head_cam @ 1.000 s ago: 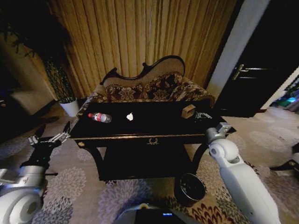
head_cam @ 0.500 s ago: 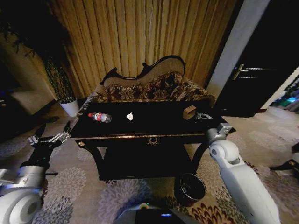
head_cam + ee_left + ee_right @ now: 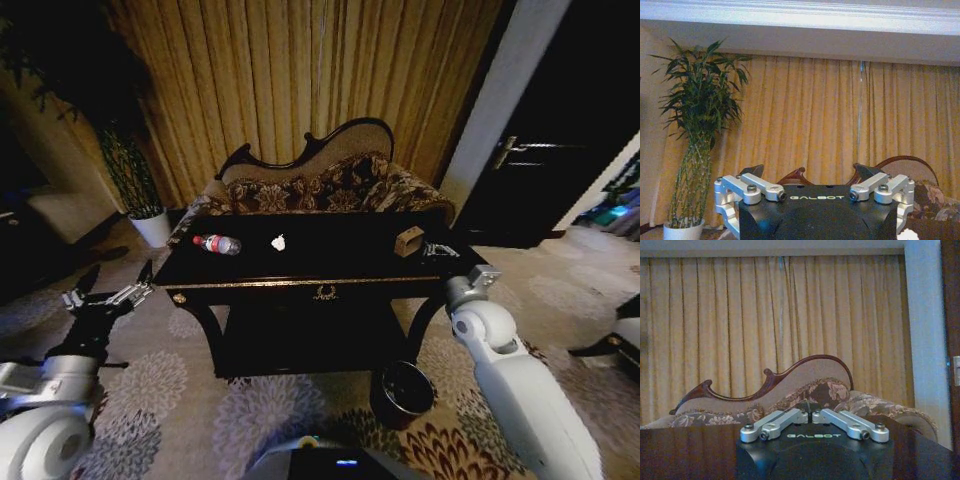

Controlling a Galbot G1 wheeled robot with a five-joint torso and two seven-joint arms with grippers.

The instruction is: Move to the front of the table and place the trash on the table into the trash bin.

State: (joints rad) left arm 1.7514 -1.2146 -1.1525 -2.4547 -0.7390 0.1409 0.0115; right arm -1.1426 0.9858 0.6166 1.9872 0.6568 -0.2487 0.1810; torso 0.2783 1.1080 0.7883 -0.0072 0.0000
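The black table [image 3: 330,262] with gold trim stands straight ahead. On it lie the trash items: a clear bottle [image 3: 217,243] with a red cap at the left, a white paper wad [image 3: 278,242] near the middle, and a small tan box [image 3: 407,240] at the right. The round dark trash bin [image 3: 402,392] sits on the carpet below the table's right front corner. My left gripper [image 3: 115,276] [image 3: 810,172] hovers open, off the table's left end. My right gripper [image 3: 433,248] [image 3: 810,415] is shut on nothing, over the table's right end just beside the box.
A patterned curved-back sofa [image 3: 320,185] stands close behind the table, before gold curtains. A tall plant in a white pot [image 3: 152,228] is at the back left. A dark door [image 3: 540,170] is at the right. Floral carpet [image 3: 200,400] lies open in front.
The whole picture has shifted a little, so the camera has moved; the table now sits slightly higher and more to the left. Both arms hold their pose and the trash lies as before.
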